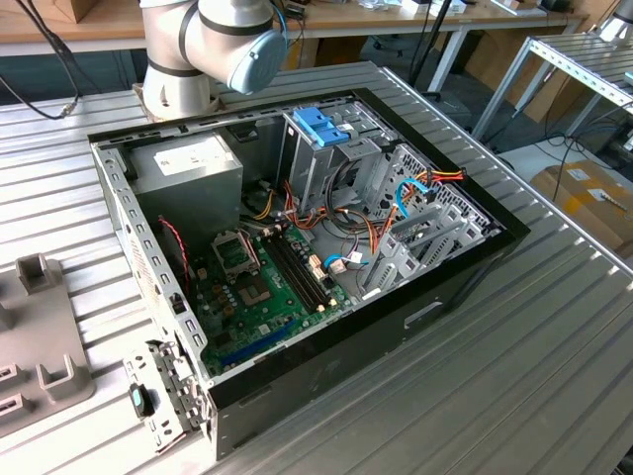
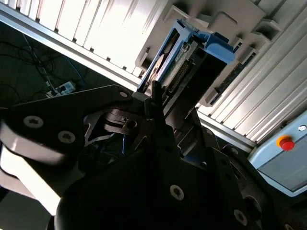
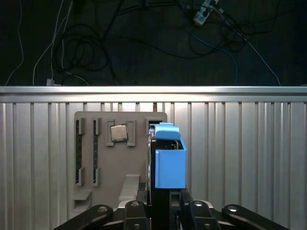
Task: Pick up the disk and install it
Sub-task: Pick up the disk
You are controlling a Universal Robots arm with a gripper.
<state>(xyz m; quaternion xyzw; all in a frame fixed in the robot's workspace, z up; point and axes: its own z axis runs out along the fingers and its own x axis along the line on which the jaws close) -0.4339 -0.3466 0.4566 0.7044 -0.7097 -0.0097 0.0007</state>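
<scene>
Disk (image 3: pixel 170 163) stands on edge directly ahead of the gripper (image 3: pixel 162 199), blue carrier rail facing the first wrist view. The gripper's fingers sit on either flat face and are clamped on the near end of the disk. The disk is over the right edge of a grey fixture tray (image 3: pixel 115 167). It is clear of the tray.

First wrist view, left to right:
- two long narrow slots in the tray
- a square silver chip (image 3: pixel 119 132) seated in a pocket
- the disk
- bare ribbed table (image 3: pixel 240 158)

Beyond the table edge is a dark floor with loose cables (image 3: pixel 96 43) and a power strip (image 3: pixel 201 12).

The second wrist view sees the disk from the side. It shows the connector edge and the metal body inside the blue rail, with one finger (image 2: pixel 156 96) laid against it. A red button (image 2: pixel 286 143) on a pale box sits off to the side.

Exterior view, from its left to its right:
- the tray, by the table edge
- an open computer case (image 1: pixel 326 376) lying on its side, holding a green motherboard (image 1: pixel 257 297), a grey power supply (image 1: pixel 188 163) and a metal drive cage with a blue latch (image 1: pixel 321 127)
- bundled coloured wires

The arm (image 1: pixel 213 40) base rises behind the case. The table is ribbed aluminium. Benches, metal racks and cardboard boxes stand around the room.
</scene>
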